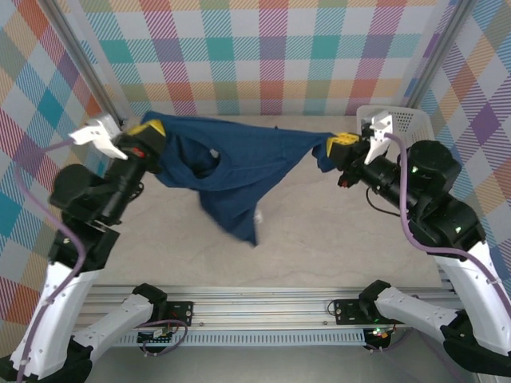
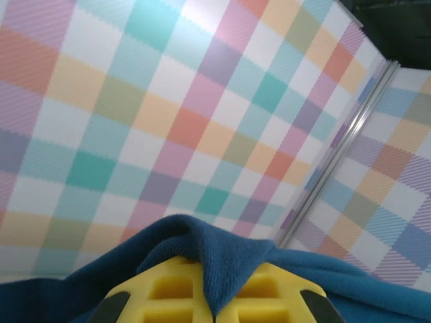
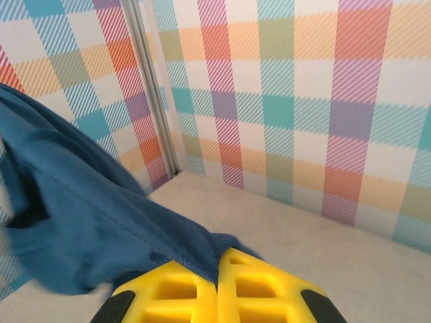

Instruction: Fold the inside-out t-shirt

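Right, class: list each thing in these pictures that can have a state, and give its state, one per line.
t-shirt: lifted, stretched between both grippers, middle hanging down.
left gripper: shut on the t-shirt.
right gripper: shut on the t-shirt.
white basket: upright at the far right; contents cannot be told.

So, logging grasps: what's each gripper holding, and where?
Both hold the t-shirt, stretched between them: left gripper pinches a fold at one end, right gripper the other end.
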You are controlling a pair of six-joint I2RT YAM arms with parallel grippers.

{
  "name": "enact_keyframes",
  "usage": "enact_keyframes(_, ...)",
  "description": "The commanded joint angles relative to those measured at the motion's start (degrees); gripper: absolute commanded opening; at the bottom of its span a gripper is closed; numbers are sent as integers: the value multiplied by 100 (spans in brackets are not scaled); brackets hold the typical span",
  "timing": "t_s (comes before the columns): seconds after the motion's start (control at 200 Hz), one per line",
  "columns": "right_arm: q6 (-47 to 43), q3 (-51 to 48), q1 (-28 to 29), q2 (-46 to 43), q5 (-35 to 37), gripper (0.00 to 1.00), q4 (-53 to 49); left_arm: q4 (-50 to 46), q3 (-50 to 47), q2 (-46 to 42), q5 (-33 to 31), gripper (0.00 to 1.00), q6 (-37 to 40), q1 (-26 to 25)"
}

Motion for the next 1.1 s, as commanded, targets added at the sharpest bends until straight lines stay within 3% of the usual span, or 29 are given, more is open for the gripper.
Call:
enact_keyframes(0.0,-369,553,-2,300,392,0,-390,-1158,825,703,-475,0,541,-25)
enact_keyframes(0.175,-501,1137,2,463,790,0,-570,-1641,1690,1270,-171,0,716,-29)
enact_keyframes(0.34,-534,943,-139,1113,1518,0,-843,-1575,1172,1981,40,0,504,-20)
enact_keyframes(0.45,-32,667,-989,2288,750,0,-905,-1119,702,3158,242,0,257,-27)
enact_keyframes(0.595,134,916,-1648,4181,365,0,-744,-1447,1460,5045,-85,41,402,-20)
enact_keyframes(0.68,115,993,-1769,4690,291,0,-700,-1185,909,4920,58,64,430,-21)
enact_keyframes(0.77,13,869,-1862,4909,353,0,-560,-582,-233,4512,429,74,323,-15)
enact_keyframes(0.92,-173,802,-2025,5198,588,0,-567,-27,-1161,4727,619,71,313,-8)
enact_keyframes(1.095,-219,632,-2120,5264,545,0,-478,-402,-616,5761,287,50,435,10)
